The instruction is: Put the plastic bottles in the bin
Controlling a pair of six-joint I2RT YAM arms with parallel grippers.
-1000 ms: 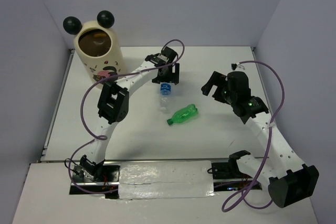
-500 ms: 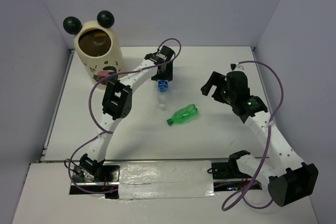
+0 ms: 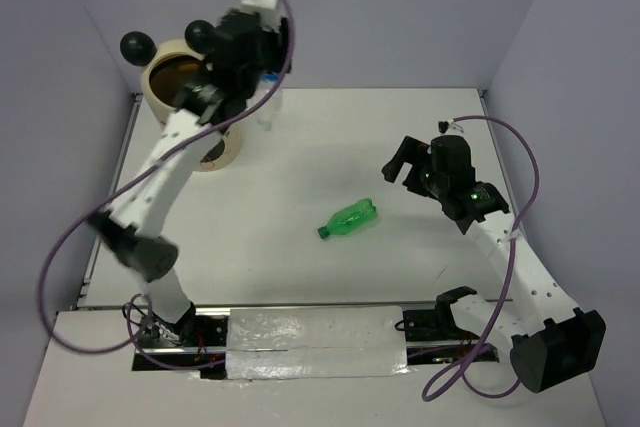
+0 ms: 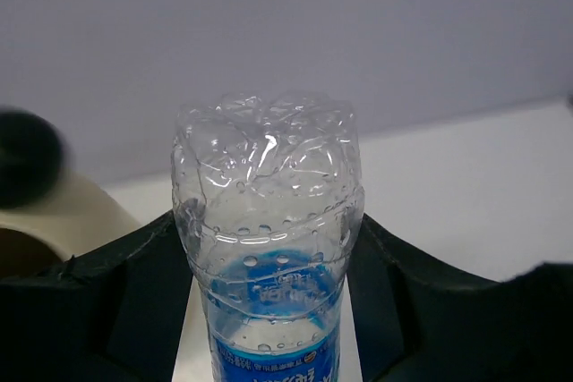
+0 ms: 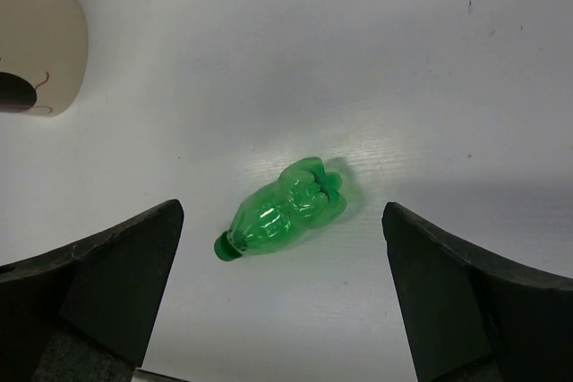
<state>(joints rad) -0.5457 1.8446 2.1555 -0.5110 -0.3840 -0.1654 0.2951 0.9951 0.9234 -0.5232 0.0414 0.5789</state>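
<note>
Overhead: one bin far left (two black ears); two bottles in sight. One green bottle lies mid-table. Left gripper hangs raised by the bin's rim; right gripper is spread, empty.
Left wrist: jaws pinch one blue-labelled clear bottle.
Right wrist: green bottle lies on the table, untouched.

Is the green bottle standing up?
No, the green bottle lies on its side on the white table.
</note>
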